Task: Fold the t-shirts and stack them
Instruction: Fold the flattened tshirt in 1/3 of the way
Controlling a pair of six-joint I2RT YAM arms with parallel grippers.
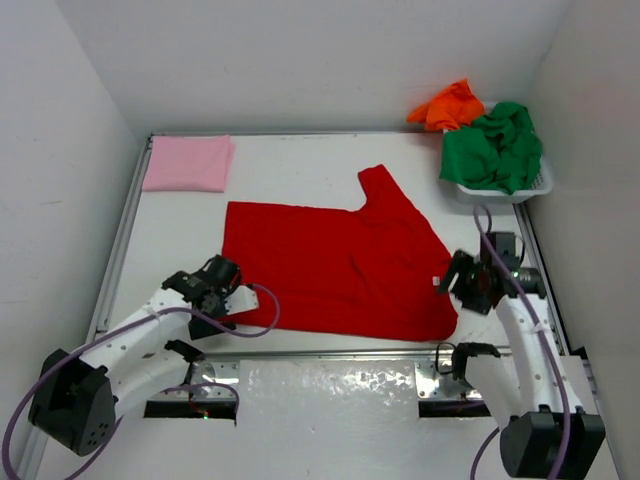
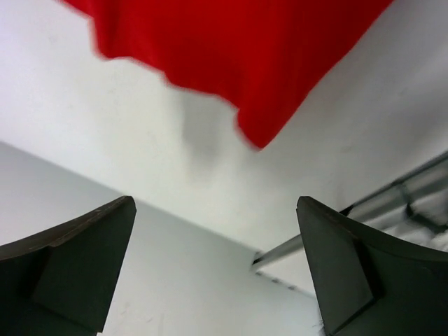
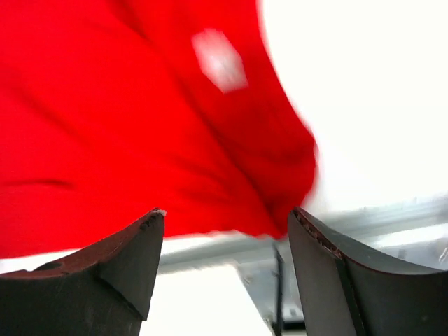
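Observation:
The red t-shirt (image 1: 340,265) lies spread on the table's middle, one sleeve pointing to the back; it also shows in the left wrist view (image 2: 231,49) and the right wrist view (image 3: 140,119). The pink t-shirt (image 1: 187,163) lies folded at the back left. The green t-shirt (image 1: 495,148) and orange t-shirt (image 1: 448,104) are bunched in the white basket (image 1: 500,192). My left gripper (image 1: 232,302) is open and empty by the red shirt's near left corner. My right gripper (image 1: 452,282) is open and empty at its near right corner.
White walls close in the table on three sides. A metal rail (image 1: 330,352) runs along the near edge, with a shiny plate (image 1: 330,385) between the arm bases. Purple cables loop off both arms.

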